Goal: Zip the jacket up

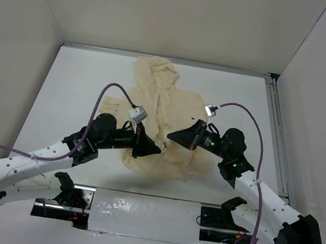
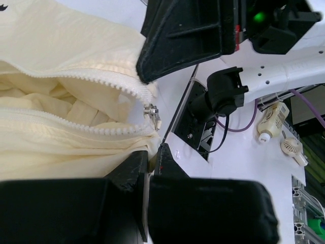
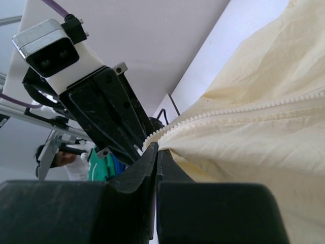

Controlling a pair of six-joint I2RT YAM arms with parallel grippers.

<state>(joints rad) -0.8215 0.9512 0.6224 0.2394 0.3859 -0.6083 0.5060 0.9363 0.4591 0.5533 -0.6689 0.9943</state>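
The cream jacket (image 1: 155, 95) lies flat on the white table, hood at the far end. Its front zipper is apart at the bottom: two tooth rows (image 2: 76, 124) spread open, and a small metal slider (image 2: 151, 111) hangs at the hem. My left gripper (image 1: 157, 151) is shut on the hem corner of the jacket (image 2: 61, 46), just below the slider, seen at the left gripper (image 2: 154, 157). My right gripper (image 1: 170, 137) faces it from the other side. The right gripper (image 3: 156, 150) is shut but empty near the edge of the jacket (image 3: 264, 137), beside the zipper teeth (image 3: 228, 113).
The two grippers almost touch above the hem. A taped metal strip (image 1: 141, 212) runs along the table's near edge between the arm bases. A rail (image 1: 276, 135) borders the right side. White walls enclose the table on three sides. Small bottles (image 2: 269, 122) stand beyond the table.
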